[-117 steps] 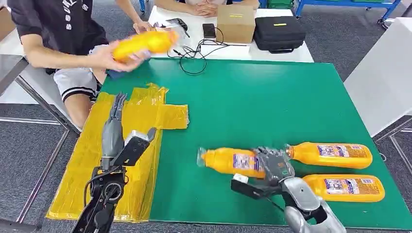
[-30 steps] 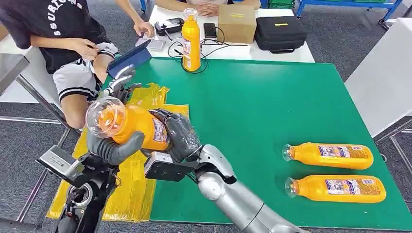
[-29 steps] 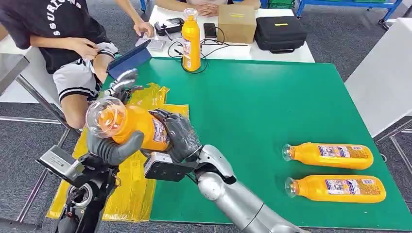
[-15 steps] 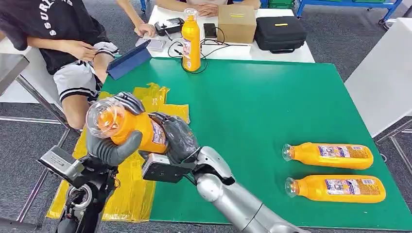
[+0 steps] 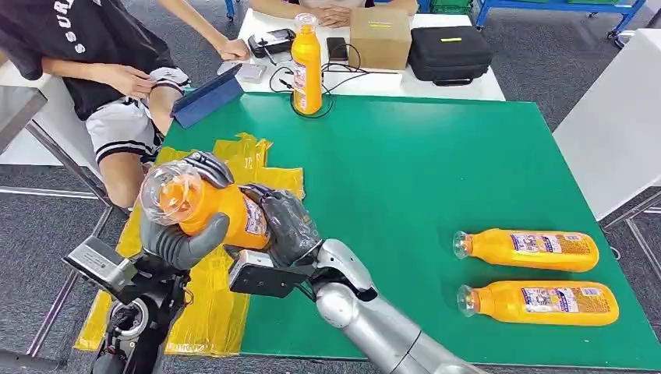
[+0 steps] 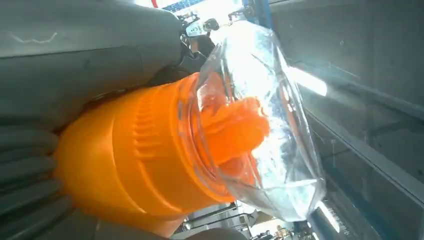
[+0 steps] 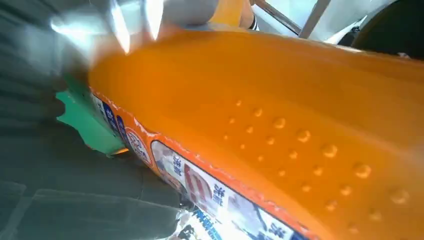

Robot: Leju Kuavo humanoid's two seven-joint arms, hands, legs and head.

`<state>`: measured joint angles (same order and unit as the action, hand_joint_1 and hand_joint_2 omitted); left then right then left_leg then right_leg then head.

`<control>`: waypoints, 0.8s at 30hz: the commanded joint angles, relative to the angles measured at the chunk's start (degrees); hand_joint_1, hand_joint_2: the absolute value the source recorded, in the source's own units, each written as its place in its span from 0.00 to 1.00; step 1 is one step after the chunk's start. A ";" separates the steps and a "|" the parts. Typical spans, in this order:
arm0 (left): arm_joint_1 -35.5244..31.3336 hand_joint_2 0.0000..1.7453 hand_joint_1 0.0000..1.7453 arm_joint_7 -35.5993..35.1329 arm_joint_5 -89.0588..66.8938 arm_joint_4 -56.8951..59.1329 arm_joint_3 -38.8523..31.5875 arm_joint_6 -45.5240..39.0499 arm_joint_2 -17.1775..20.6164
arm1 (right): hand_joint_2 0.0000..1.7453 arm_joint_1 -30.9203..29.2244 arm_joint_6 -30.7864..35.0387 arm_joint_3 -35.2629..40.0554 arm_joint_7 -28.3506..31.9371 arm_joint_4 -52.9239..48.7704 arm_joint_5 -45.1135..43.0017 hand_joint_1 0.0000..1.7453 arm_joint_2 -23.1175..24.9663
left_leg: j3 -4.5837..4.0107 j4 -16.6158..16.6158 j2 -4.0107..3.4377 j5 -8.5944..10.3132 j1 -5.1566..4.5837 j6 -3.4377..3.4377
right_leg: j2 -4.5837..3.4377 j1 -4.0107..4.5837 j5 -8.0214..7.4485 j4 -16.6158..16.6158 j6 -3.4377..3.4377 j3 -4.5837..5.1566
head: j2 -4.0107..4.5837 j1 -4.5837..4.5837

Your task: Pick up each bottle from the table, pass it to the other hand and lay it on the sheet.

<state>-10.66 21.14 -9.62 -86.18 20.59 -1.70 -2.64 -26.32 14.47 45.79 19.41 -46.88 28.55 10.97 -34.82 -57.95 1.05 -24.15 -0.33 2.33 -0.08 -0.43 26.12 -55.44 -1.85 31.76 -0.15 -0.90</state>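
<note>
- My left hand [image 5: 183,238] and my right hand [image 5: 287,224] both hold one orange bottle [image 5: 209,204] up in the air over the yellow sheet [image 5: 222,296].
- My left hand's thumb and fingers wrap the bottle near its clear cap [image 6: 270,125]. My right hand's fingers are closed on the other end, by the label.
- The bottle is tilted, with the cap end up.
- Two more bottles lie on their sides on the green table [image 5: 436,171], far to my right. One bottle [image 5: 528,249] is farther from me. The other bottle [image 5: 539,303] is closer to me, just beside it.
- Another orange bottle [image 5: 306,56] stands up straight at the far edge of the table.
- A person [image 5: 86,47] sits by the far left corner.
</note>
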 commanded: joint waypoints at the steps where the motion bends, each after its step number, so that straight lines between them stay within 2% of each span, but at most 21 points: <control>1: -2.47 1.00 1.00 -1.09 0.16 3.91 -1.29 -0.59 0.10 | 1.00 0.41 1.15 5.28 -0.01 -2.96 2.17 0.82 -2.48 | 0.39 0.14 -0.05 -0.11 0.06 -0.16 | 0.04 0.06 0.10 0.17 0.06 -0.41 | 0.00 0.00; 2: -1.99 1.00 1.00 -1.19 0.27 3.75 -1.65 -1.23 0.26 | 1.00 1.40 2.42 4.17 -1.14 -5.41 3.45 0.00 -3.71 | 0.34 0.12 -0.02 -0.10 0.05 -0.14 | 0.06 0.06 0.10 0.15 0.05 -0.37 | 0.00 0.00; 6: 0.51 1.00 1.00 -1.04 -2.35 3.10 -2.76 -5.51 1.28 | 1.00 7.19 2.06 -2.14 -5.43 -19.40 7.22 0.00 -9.99 | 0.20 0.10 0.06 -0.05 0.02 -0.08 | 0.11 0.02 0.07 0.13 0.02 -0.24 | 0.00 0.00; 7: 1.40 1.00 1.00 -1.33 -5.10 3.10 -3.50 -8.37 1.11 | 1.00 9.95 2.62 -5.59 -6.89 -24.61 8.76 0.00 -11.79 | 0.42 0.17 0.09 -0.11 0.04 -0.12 | 0.18 0.04 0.13 0.25 0.03 -0.49 | 0.00 0.02; 9: 2.57 1.00 1.00 -1.45 -6.64 2.98 -4.25 -9.72 1.00 | 1.00 13.81 2.96 -11.32 -7.69 -31.90 9.45 0.00 -14.47 | 0.14 0.09 0.15 -0.03 0.00 -0.05 | 0.20 0.00 0.07 0.13 0.01 -0.18 | 0.00 -0.02; 10: 2.88 1.00 1.00 -1.61 -8.13 3.00 -4.52 -11.11 0.84 | 1.00 14.94 3.17 -13.19 -7.84 -33.67 9.56 0.00 -15.39 | 0.37 0.16 0.24 -0.11 0.02 -0.11 | 0.33 0.03 0.17 0.23 0.02 -0.47 | 0.00 0.02; 12: 3.64 1.00 1.00 -1.83 -9.91 2.46 -5.02 -12.57 0.45 | 1.00 17.08 4.19 -16.61 -8.28 -36.52 9.96 0.00 -17.20 | 0.08 0.07 0.27 -0.04 -0.02 -0.05 | 0.27 -0.02 0.08 0.12 0.00 -0.17 | 0.00 0.00; 16: 5.11 1.00 1.00 -4.89 -23.50 1.78 -4.82 -21.00 -0.20 | 1.00 23.40 5.98 -23.93 -7.08 -41.98 9.86 0.00 -17.55 | 0.25 0.11 0.34 -0.12 -0.05 -0.08 | 0.38 -0.06 0.17 0.22 0.01 -0.38 | 0.00 0.02; 17: 5.28 1.00 1.00 -5.57 -25.40 1.84 -4.61 -21.82 -0.23 | 1.00 24.33 6.19 -24.76 -6.90 -43.14 10.21 0.00 -17.32 | 0.10 0.07 0.29 -0.06 -0.10 -0.04 | 0.28 -0.12 0.11 0.13 0.01 -0.17 | 0.00 0.00; 18: 5.43 1.00 1.00 -5.83 -26.41 2.01 -4.39 -21.95 -0.22 | 1.00 24.99 6.35 -25.35 -6.95 -44.12 10.54 0.00 -17.12 | 0.25 0.09 0.32 -0.14 -0.08 -0.10 | 0.35 -0.10 0.18 0.19 0.03 -0.37 | 0.00 0.02; 20: 5.88 1.00 1.00 -7.39 -31.69 2.46 -3.73 -22.80 -0.18 | 1.00 26.56 6.04 -27.30 -8.00 -46.80 12.23 0.00 -16.74 | 0.12 0.06 0.19 -0.11 -0.11 -0.08 | 0.21 -0.12 0.13 0.12 0.04 -0.18 | 0.00 0.00; 24: 4.86 1.00 1.00 -12.79 -47.11 7.05 -2.23 -20.09 -0.62 | 1.00 29.69 4.93 -32.99 -10.46 -51.20 16.41 0.00 -16.66 | 0.30 0.11 0.26 -0.14 -0.09 -0.12 | 0.31 -0.10 0.18 0.19 0.06 -0.36 | 0.00 -0.02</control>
<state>-4.24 13.96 -40.88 -86.12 16.61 -24.00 -2.43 -2.97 20.61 23.93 11.71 -87.56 40.61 -4.26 -34.87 -57.96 1.15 -24.19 -0.44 2.36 -0.02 -0.56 26.13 -55.39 -1.86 31.83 -0.15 -0.92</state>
